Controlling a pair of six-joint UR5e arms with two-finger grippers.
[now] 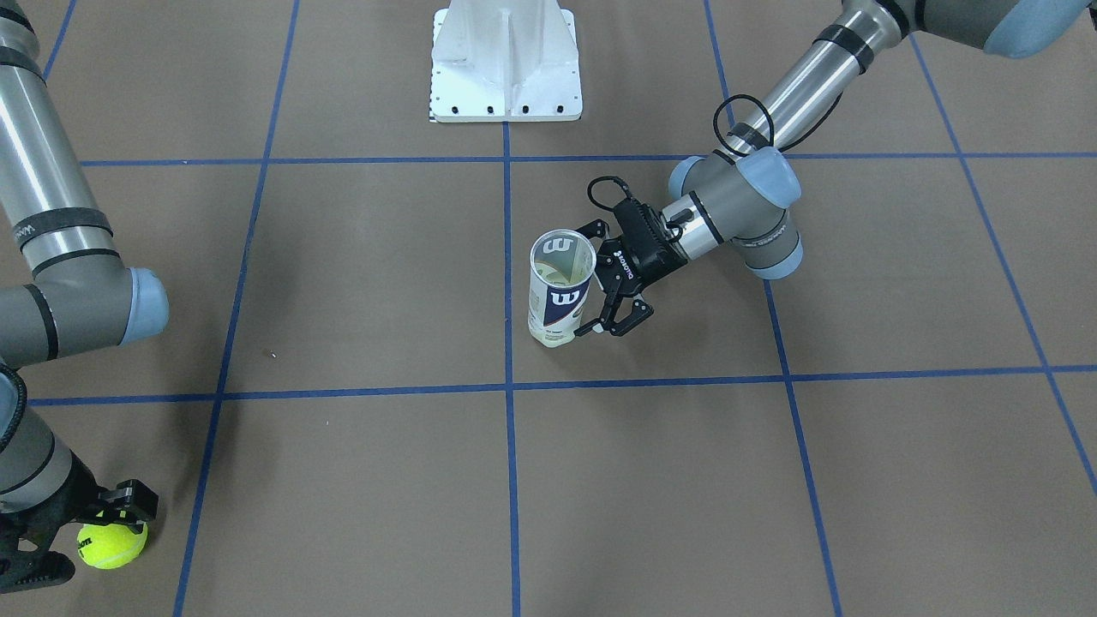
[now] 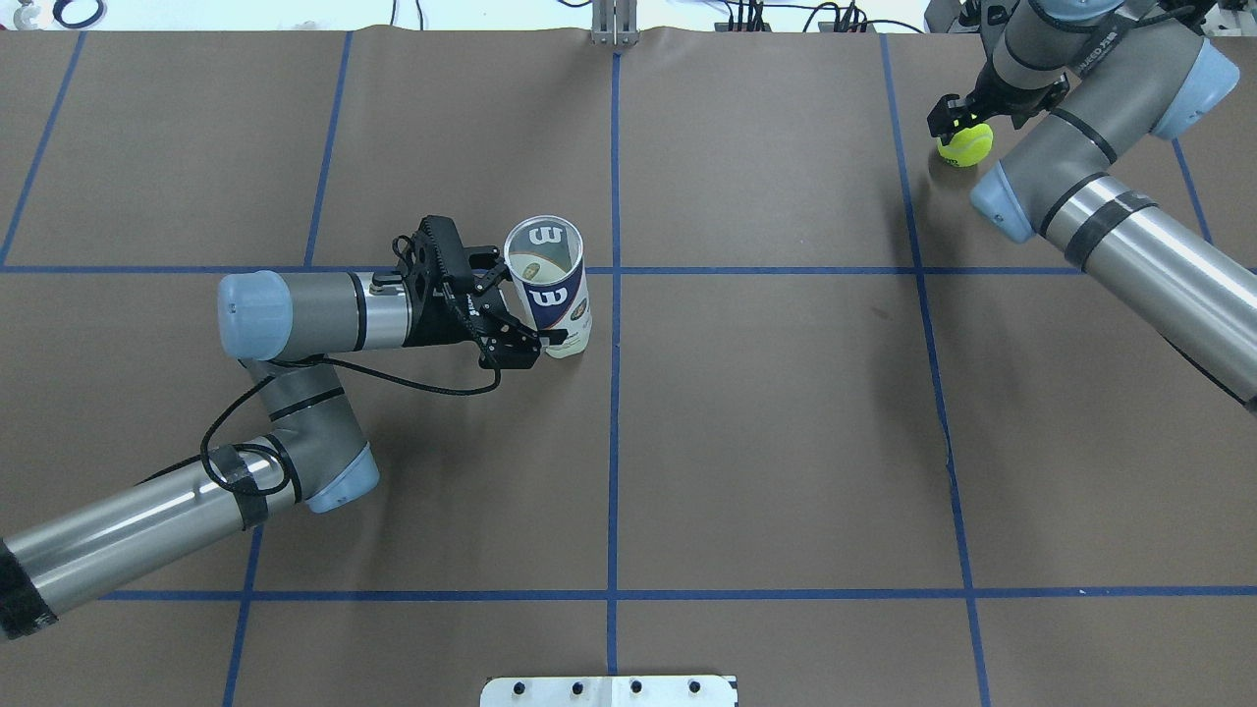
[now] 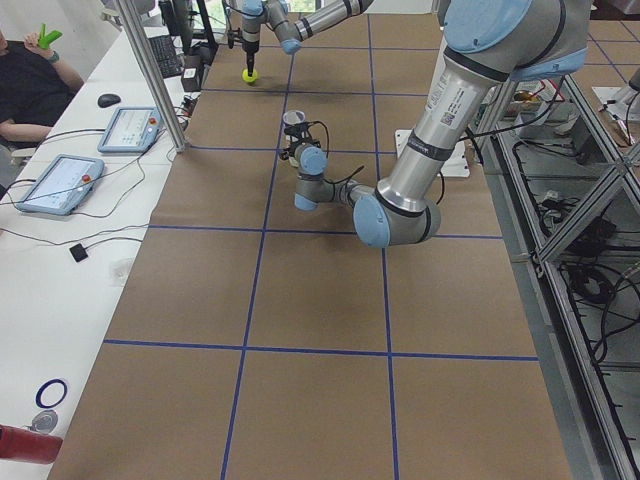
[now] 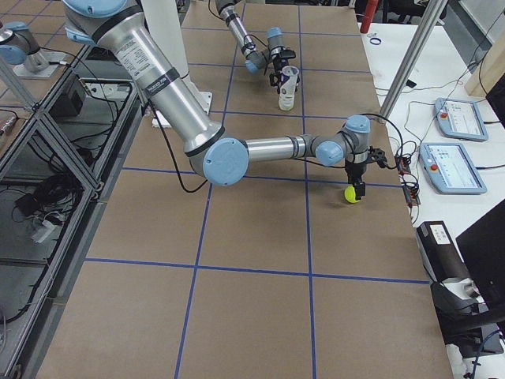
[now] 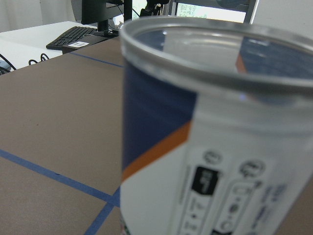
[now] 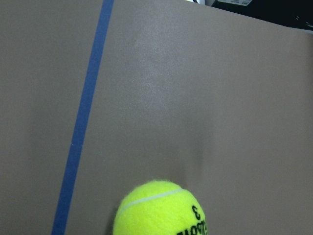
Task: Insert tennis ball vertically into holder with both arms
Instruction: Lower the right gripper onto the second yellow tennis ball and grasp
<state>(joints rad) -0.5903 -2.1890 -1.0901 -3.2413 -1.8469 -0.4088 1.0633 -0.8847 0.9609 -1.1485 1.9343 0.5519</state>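
We judge this the opening step: each arm is securing its own thing before the two are brought together. Seen from over the robot's shoulders, the holder (image 2: 548,290), a clear tube with a navy-and-white label, stands upright with its mouth open on the table (image 2: 786,442), a little toward 10 o'clock of the middle. The tennis ball (image 2: 964,147) sits on the table well apart from it, out toward 2 o'clock.

The left arm comes in from 8 o'clock and bends at the wrist, so the left pincer (image 1: 597,281) slants downward and points toward 3 o'clock. Its jaws straddle the tube's side; we cannot tell whether they press on it. The right arm reaches out from 4 o'clock, and the right pincer (image 2: 955,126) points straight down with its jaws either side of the ball; we cannot tell if they are clamped.

Next, we judge, the ball needs a firm grip, a lift, and a carry toward 9 o'clock until it is directly above the tube's mouth, while the left arm steadies the tube.
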